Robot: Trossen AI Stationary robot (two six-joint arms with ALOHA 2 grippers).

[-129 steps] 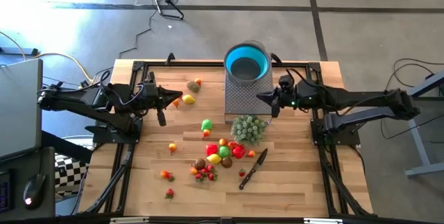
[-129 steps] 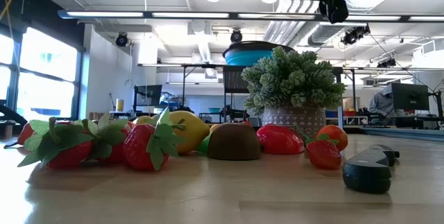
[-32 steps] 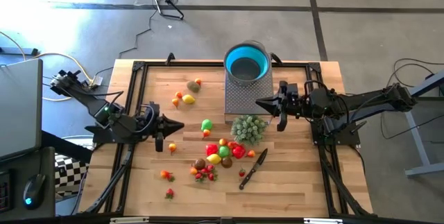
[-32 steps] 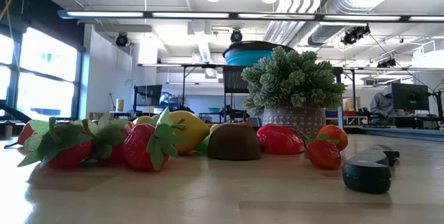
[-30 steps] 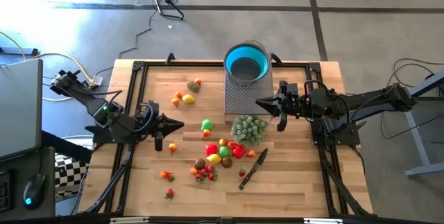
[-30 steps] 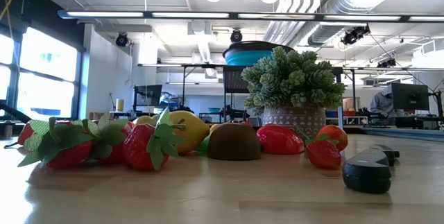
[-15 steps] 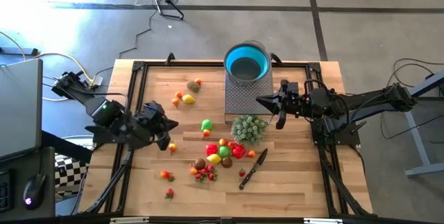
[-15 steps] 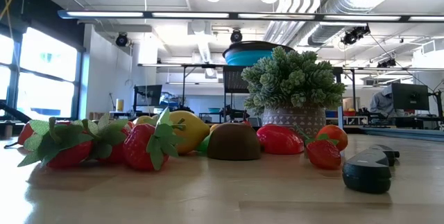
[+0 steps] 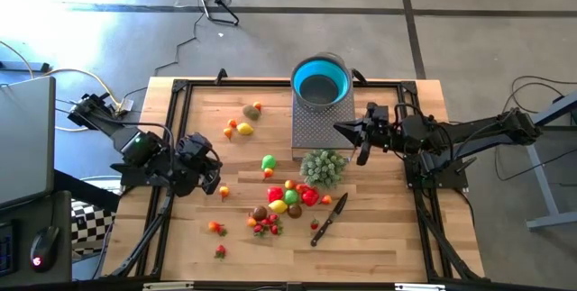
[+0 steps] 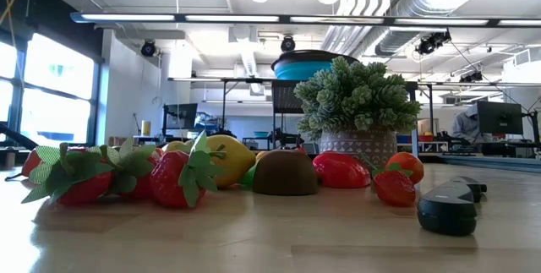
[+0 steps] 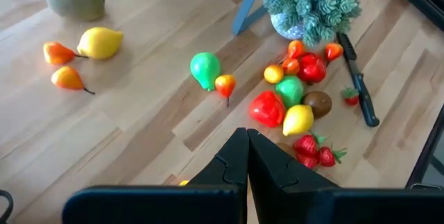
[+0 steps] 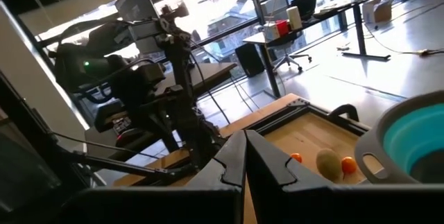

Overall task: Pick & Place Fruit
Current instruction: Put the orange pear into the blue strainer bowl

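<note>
The fruit lies loose on the wooden table [image 9: 180,237]. Most of it is a red, yellow, green and brown heap [image 9: 287,197] [image 11: 291,106] near the middle. A green pear [image 9: 268,161] [image 11: 205,69] lies apart, and a kiwi and a lemon [image 9: 243,130] lie farther back. My left gripper [image 9: 215,171] [image 11: 247,133] is shut and empty, slanting down over the table's left part above a small orange fruit [image 9: 224,191]. My right gripper [image 9: 339,129] [image 12: 244,135] is shut and empty, held level beside the grey stand.
A blue bowl [image 9: 321,82] sits on a perforated grey stand [image 9: 317,129] at the far middle. A pale green bushy plant [image 9: 323,167] stands in front of it. A black-handled knife [image 9: 329,217] lies right of the heap. Strawberries [image 9: 266,226] lie near the front.
My left gripper has tipped from level to slanting down at the table, staying shut and moving lower and toward the front. Nothing on the table has moved.
</note>
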